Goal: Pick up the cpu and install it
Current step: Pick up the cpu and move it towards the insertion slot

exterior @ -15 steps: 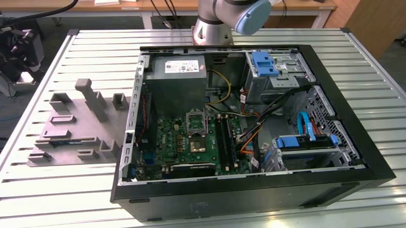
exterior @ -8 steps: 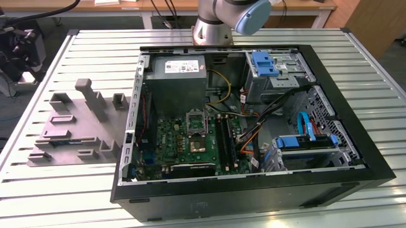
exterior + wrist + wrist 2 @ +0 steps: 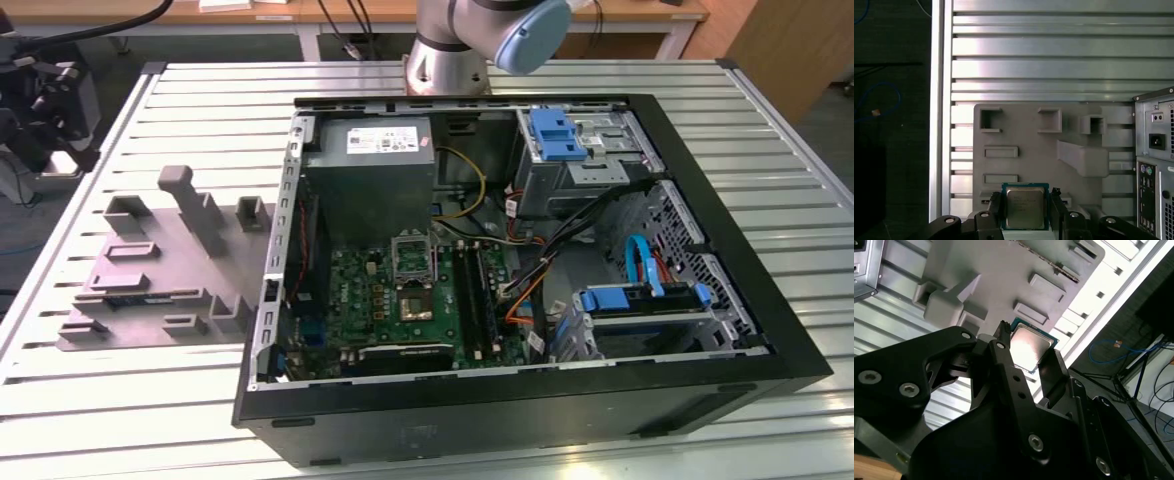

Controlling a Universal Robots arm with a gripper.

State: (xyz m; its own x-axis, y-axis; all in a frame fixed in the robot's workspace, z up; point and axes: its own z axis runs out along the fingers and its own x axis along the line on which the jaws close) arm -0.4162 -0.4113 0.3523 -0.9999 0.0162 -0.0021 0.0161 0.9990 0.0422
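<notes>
The cpu is a small square chip with a silvery top and a green rim. It sits between the two black fingers of my gripper, which is shut on its edges. The second wrist view shows the cpu in the same grip of the gripper, well above the grey plastic tray. In the first wrist view that tray lies below the chip. The exterior view shows the tray left of the open computer case, whose motherboard socket has its frame raised.
A grey power-supply box, blue drive cages and loose cables crowd the case. The slatted aluminium table ends at an edge near the tray. The arm's base stands behind the case.
</notes>
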